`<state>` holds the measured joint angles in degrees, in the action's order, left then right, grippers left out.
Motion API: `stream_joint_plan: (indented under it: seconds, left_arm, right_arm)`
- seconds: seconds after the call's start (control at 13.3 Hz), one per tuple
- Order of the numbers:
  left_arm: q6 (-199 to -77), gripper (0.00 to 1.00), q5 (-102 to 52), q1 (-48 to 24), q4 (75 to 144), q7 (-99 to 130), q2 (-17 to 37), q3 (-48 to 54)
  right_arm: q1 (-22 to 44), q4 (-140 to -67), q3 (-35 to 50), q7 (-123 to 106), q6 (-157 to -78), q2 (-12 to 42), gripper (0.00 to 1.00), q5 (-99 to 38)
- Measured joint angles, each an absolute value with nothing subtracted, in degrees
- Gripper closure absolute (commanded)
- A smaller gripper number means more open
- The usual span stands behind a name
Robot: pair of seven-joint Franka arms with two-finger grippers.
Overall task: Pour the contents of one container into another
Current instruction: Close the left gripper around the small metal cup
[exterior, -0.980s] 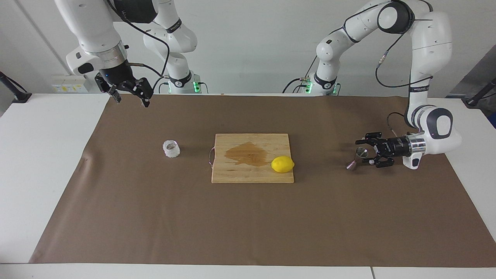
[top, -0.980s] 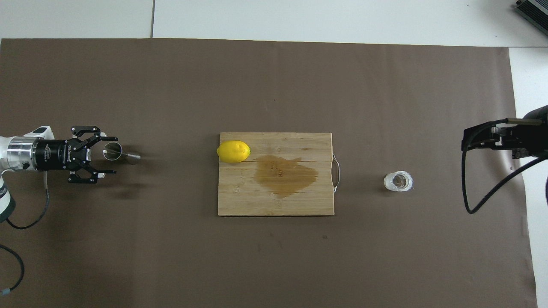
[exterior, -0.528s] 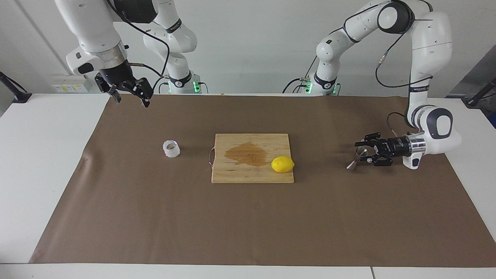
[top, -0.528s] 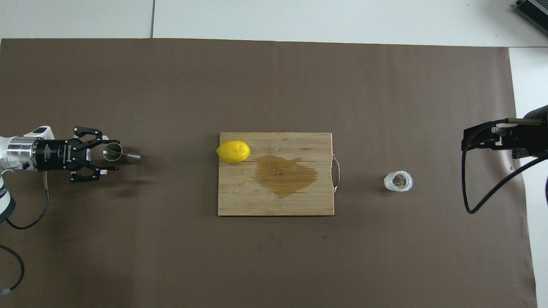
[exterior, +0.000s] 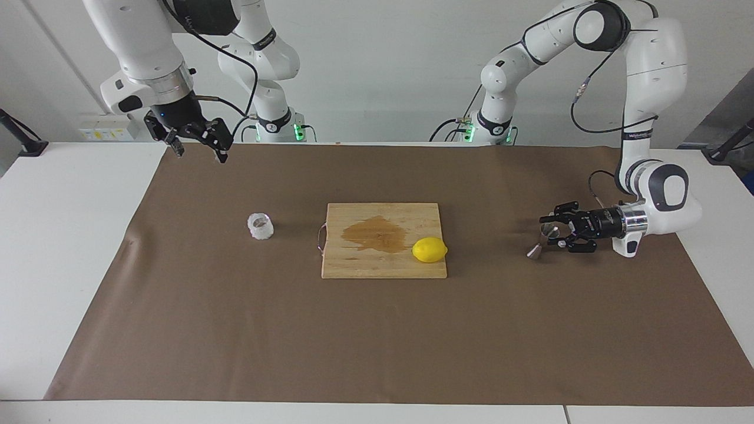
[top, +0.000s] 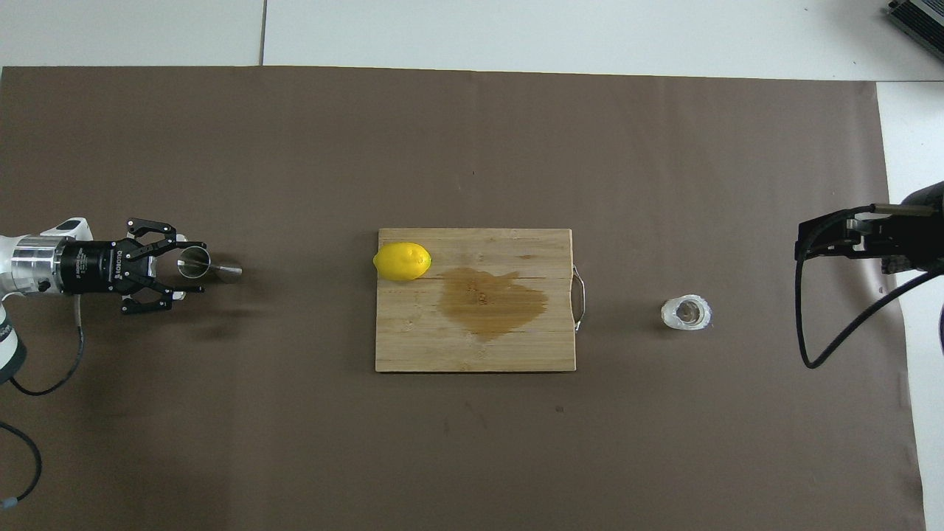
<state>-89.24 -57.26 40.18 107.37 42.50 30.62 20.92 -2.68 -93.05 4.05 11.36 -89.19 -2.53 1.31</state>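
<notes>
The left gripper [exterior: 552,233], lying sideways, is still closing around the steel jigger [exterior: 543,240] at its top cone, a narrow hold that could tip it on lifting, while the right gripper [exterior: 197,145] waits spread, well apart from the glass cup [exterior: 261,227], whose contents I cannot make out.

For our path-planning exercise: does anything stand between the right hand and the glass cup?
Nothing visible does. The right hand hangs open above the brown mat, and the glass cup stands alone beside the cutting board, with only bare mat around it.
</notes>
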Motion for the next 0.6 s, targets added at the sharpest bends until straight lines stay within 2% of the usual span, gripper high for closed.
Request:
stream_joint_plan:
  seconds: [0.08,0.15,0.38,0.45,0.6]
  left_arm:
    - [-89.3,0.46,-57.3,40.2,107.4,42.6,30.6,20.9]
    - [-89.4,0.52,-57.3,40.2,107.4,42.6,30.6,20.9]
    - [-89.7,0.91,-57.3,40.2,107.4,42.6,30.6,20.9]
    - [-89.8,1.00,-57.4,40.2,107.4,42.6,30.6,20.9]
    - [-89.9,1.00,-57.4,40.2,107.4,42.6,30.6,20.9]
  right_arm:
    - [-2.7,-93.0,4.0,11.4,-89.2,-2.5,0.00,1.3]
    - [-2.7,-93.0,4.0,11.4,-89.2,-2.5,0.00,1.3]
    - [-2.7,-93.0,4.0,11.4,-89.2,-2.5,0.00,1.3]
    - [-2.7,-93.0,4.0,11.4,-89.2,-2.5,0.00,1.3]
    - [-2.7,-93.0,4.0,11.4,-89.2,-2.5,0.00,1.3]
